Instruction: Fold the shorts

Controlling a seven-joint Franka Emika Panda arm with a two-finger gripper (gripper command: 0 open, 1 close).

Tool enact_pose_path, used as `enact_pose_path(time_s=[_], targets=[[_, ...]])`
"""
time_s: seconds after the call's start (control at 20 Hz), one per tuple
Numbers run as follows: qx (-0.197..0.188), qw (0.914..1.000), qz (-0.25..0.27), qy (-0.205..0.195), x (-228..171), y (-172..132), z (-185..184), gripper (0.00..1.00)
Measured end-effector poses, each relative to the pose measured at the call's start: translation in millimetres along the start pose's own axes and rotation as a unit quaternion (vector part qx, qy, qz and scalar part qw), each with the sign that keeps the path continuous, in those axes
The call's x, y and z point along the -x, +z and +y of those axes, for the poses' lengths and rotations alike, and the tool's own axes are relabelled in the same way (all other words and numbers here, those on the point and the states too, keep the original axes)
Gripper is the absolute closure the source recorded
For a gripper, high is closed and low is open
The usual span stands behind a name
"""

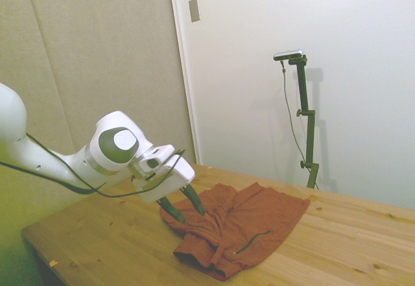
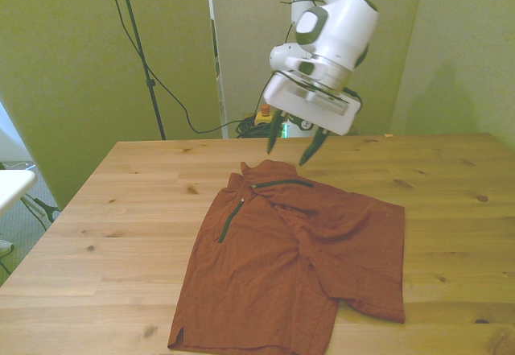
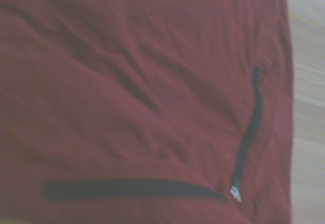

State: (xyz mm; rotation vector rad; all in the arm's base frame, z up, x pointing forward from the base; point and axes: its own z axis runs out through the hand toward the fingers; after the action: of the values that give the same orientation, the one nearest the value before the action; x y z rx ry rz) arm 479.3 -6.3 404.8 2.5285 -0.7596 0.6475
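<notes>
One small white tag point(image 3: 235, 193), unreadable, beside the shorts' point(image 2: 298, 266) dark zipper trim point(image 3: 249, 137).

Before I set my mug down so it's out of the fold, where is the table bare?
Bare wood lies on the front view's left of the shorts, out to the table edge, and on the front view's right past the leg hem. The far strip behind the waistband is crowded: the open tool hovers there.
</notes>
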Motion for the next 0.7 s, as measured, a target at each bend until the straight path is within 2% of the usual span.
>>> enact_pose_path(time_s=[0.15, 0.3, 0.5, 0.7], targets=[[-0.019, 0.9979, 0.046, -0.04, 31.9, -16.7, -54.6, 0.0], [-0.038, 0.9961, 0.048, -0.064, 56.5, -29.3, -92.9, 0.0], [-0.05, 0.995, 0.042, -0.075, 70.1, -30.9, -125.7, 0.0], [-0.051, 0.9954, 0.038, -0.071, 67.8, -19.4, -140.4, 0.0]])
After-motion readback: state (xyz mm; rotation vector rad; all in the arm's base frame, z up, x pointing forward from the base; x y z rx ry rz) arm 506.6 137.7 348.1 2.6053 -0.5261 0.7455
